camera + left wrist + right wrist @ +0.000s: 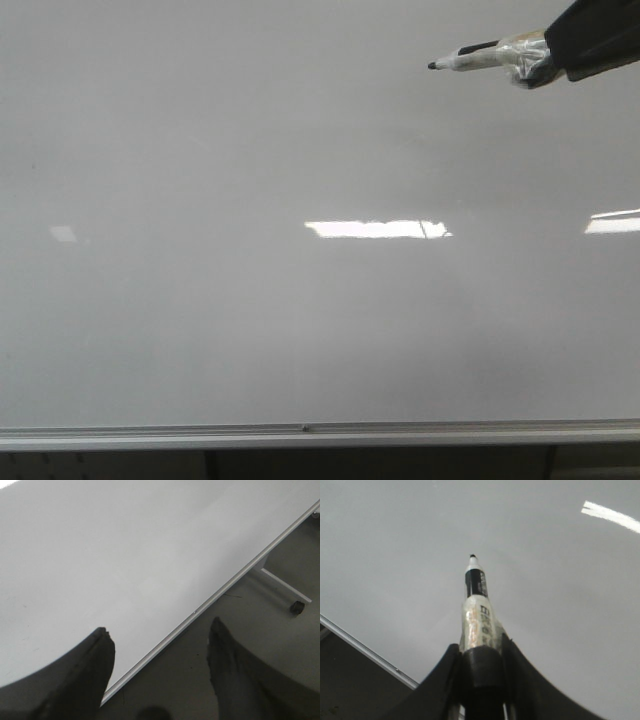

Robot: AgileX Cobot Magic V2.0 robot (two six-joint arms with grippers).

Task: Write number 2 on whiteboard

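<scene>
Glossy grey-white whiteboard carries no digit yet — my right gripper clamps a tape-wrapped marker, its black conical tip near the board's upper right. My left gripper is spread, above its silver rail.

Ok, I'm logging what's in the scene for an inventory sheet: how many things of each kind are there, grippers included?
Whiteboards: 1, the whiteboard
Markers: 1, the marker
Grippers: 2, the right gripper shut on the marker, the left gripper open and empty
Written digits: 0
Total: 4
</scene>
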